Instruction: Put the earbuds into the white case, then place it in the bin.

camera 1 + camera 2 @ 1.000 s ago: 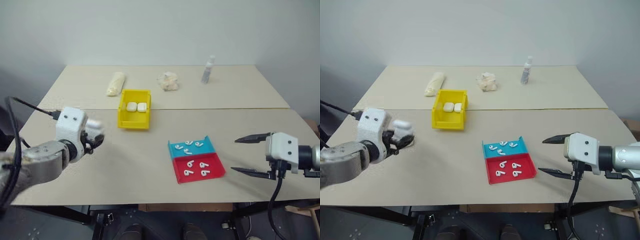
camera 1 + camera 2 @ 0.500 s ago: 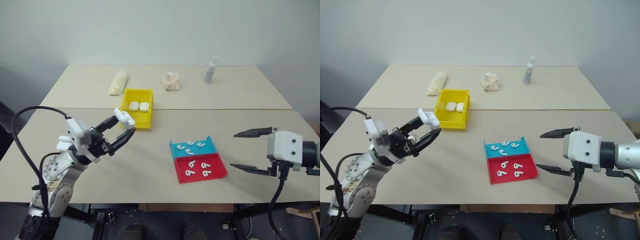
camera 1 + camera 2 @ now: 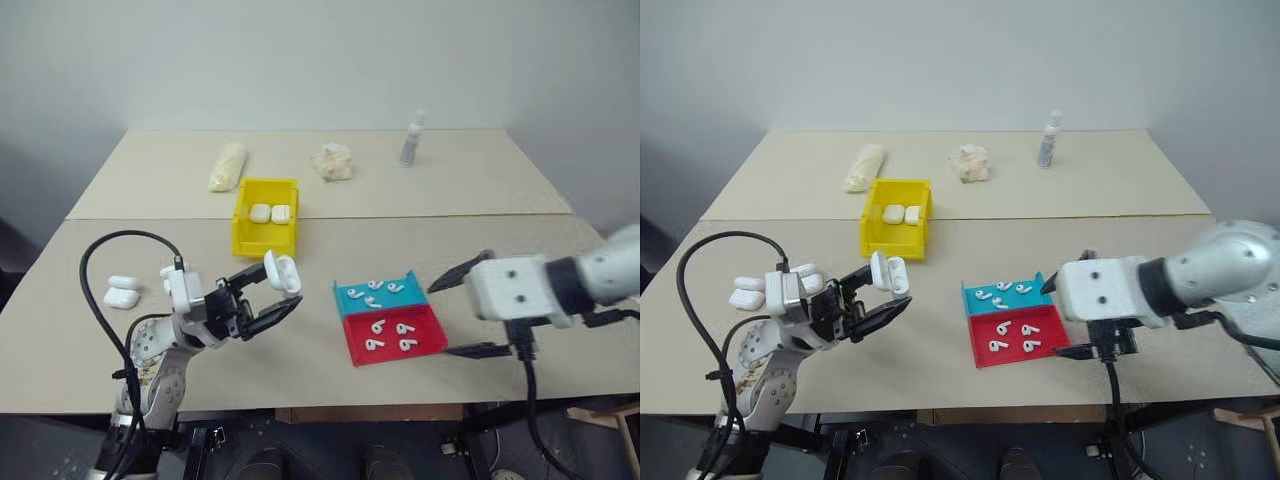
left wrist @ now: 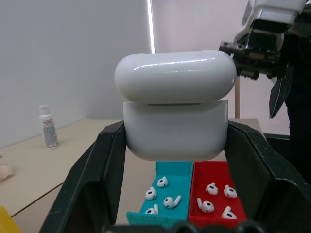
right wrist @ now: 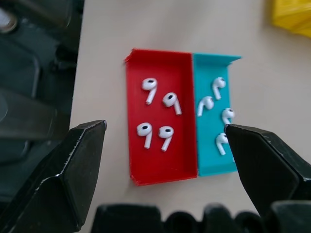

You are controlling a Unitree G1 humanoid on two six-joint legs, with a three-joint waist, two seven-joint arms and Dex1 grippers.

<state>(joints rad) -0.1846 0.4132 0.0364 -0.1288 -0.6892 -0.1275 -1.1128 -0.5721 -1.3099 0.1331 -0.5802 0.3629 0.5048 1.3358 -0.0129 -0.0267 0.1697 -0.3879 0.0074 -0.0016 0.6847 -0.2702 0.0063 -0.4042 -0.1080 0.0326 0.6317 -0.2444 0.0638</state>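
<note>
Now white case [image 4: 175, 114] between left pincer [image 3: 285, 295] fingers (clamped)

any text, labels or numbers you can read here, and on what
None can be read.
Spray bottle: it has a label with dark marks, too small and blurred to read.
White case in the left gripper: plain, no print visible.
Earbuds, yellow bin, red tray and blue tray: no print visible.

Two beige tables [image 3: 480, 250] butted together. Rear table: cloth roll [image 3: 227, 166], crumpled wad [image 3: 333, 161], spray bottle [image 3: 410, 139]. Front: yellow bin [image 3: 264, 235] at seam, blue tray [image 3: 385, 296] touching red tray [image 3: 396, 336], spare cases [image 3: 122, 291] nr left edge.
</note>
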